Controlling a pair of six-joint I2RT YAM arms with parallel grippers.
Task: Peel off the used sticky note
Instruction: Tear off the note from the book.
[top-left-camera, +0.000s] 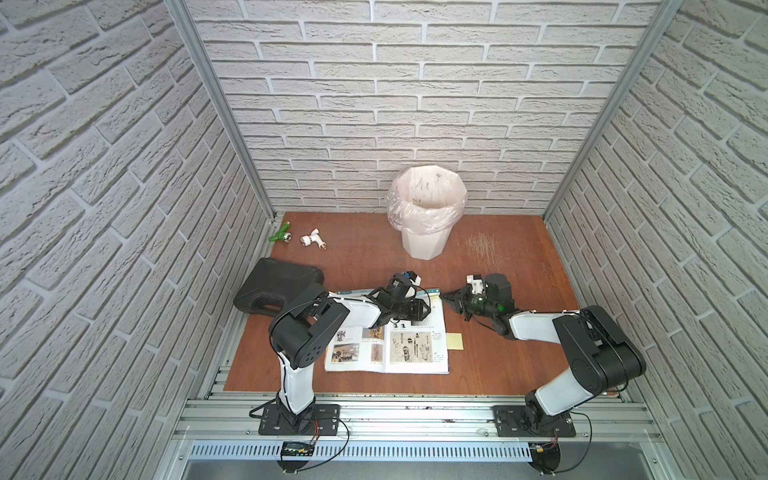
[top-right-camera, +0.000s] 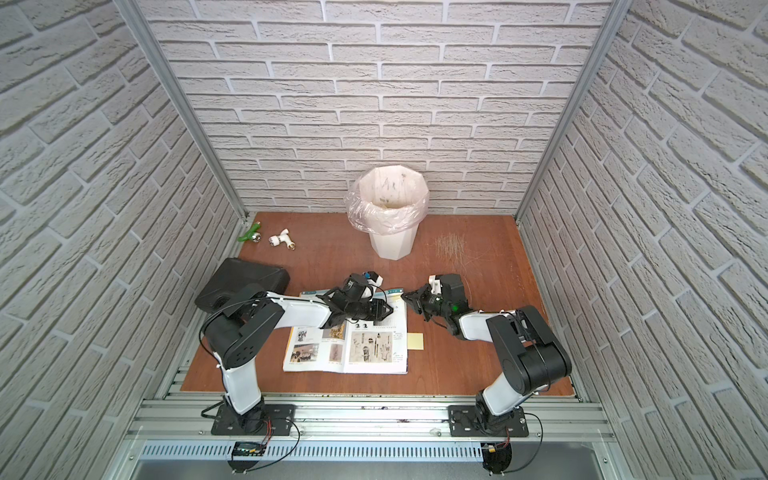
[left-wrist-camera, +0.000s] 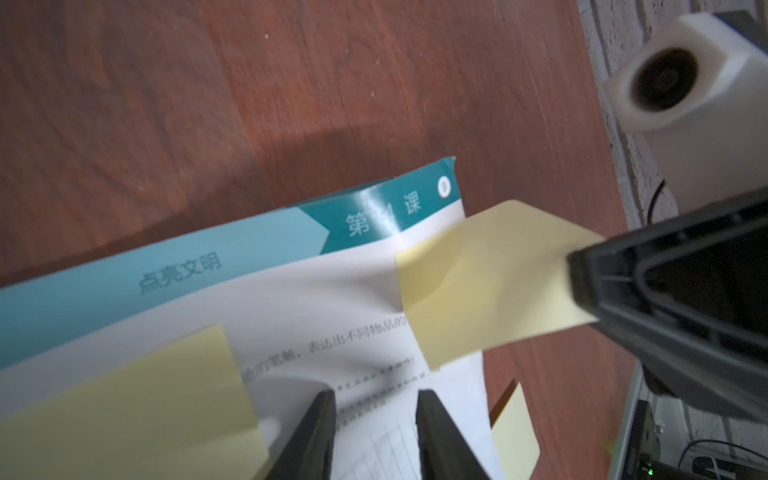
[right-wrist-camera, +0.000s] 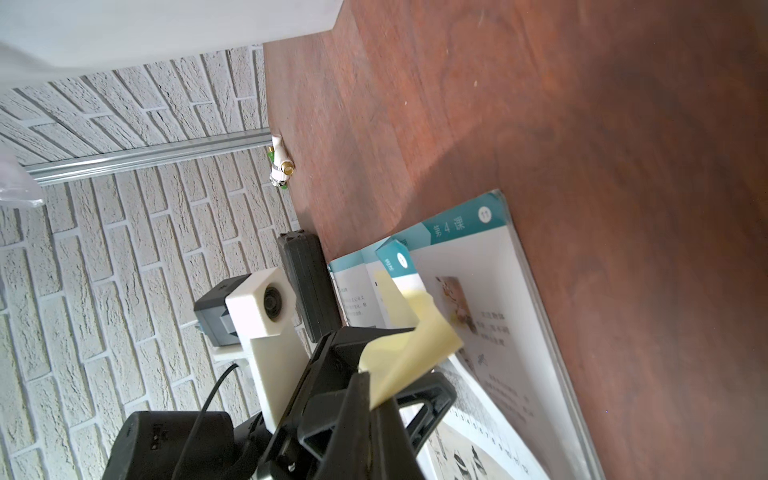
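Observation:
An open book lies on the wooden table. In the left wrist view the pale yellow used sticky note hangs from the right-hand page's top corner. One edge is still stuck to the page, which puckers there. My right gripper is shut on the note's free edge and holds it bent up off the paper. It sits just past the book's far right corner. My left gripper rests on the same page, its jaws a narrow way apart with only flat paper between them.
Another yellow note lies on the table right of the book, and a third sits on the page. A lined white bin stands at the back. A black case and two pipe fittings are at the left.

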